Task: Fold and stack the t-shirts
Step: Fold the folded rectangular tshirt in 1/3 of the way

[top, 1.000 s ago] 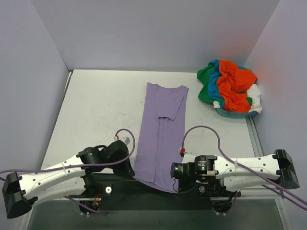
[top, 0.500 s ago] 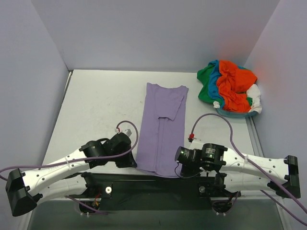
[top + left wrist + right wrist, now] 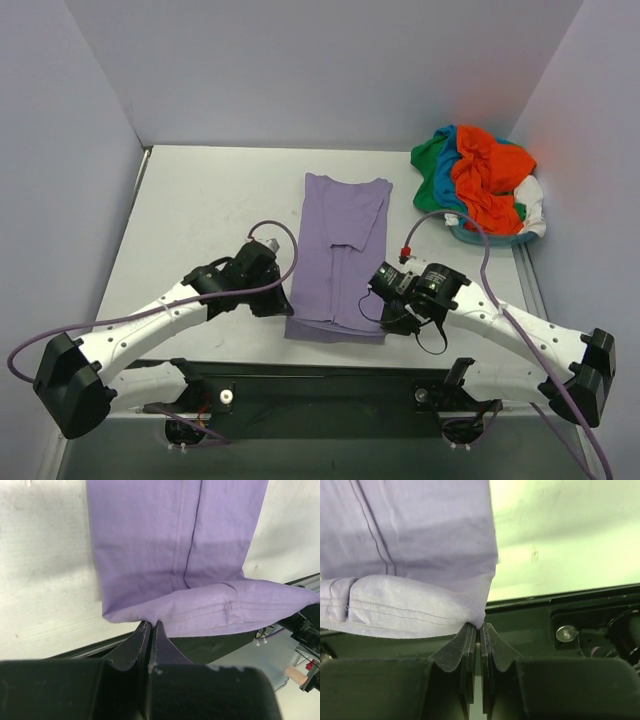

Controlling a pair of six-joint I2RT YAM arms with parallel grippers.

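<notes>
The lavender-purple t-shirt (image 3: 338, 255) lies as a long narrow strip down the middle of the table, sides folded in. My left gripper (image 3: 283, 308) is shut on its near left hem corner and my right gripper (image 3: 385, 318) is shut on its near right hem corner. Both hold the hem lifted and turned back over the strip. In the left wrist view the shirt (image 3: 175, 555) meets the left gripper (image 3: 151, 624). In the right wrist view the shirt (image 3: 410, 550) meets the right gripper (image 3: 480, 627). The orange-red, green, teal-blue and white shirts lie in a heap (image 3: 480, 183) at the far right.
The table (image 3: 200, 220) is pale grey, walled at the back and both sides. A black rail (image 3: 320, 385) runs along its near edge under the arms. The heap of shirts sits against the right wall.
Both grippers have carried the shirt's near hem from beyond the table's front edge away from the arm bases, over the table. The purple strip looks shorter, its near end doubled back.
</notes>
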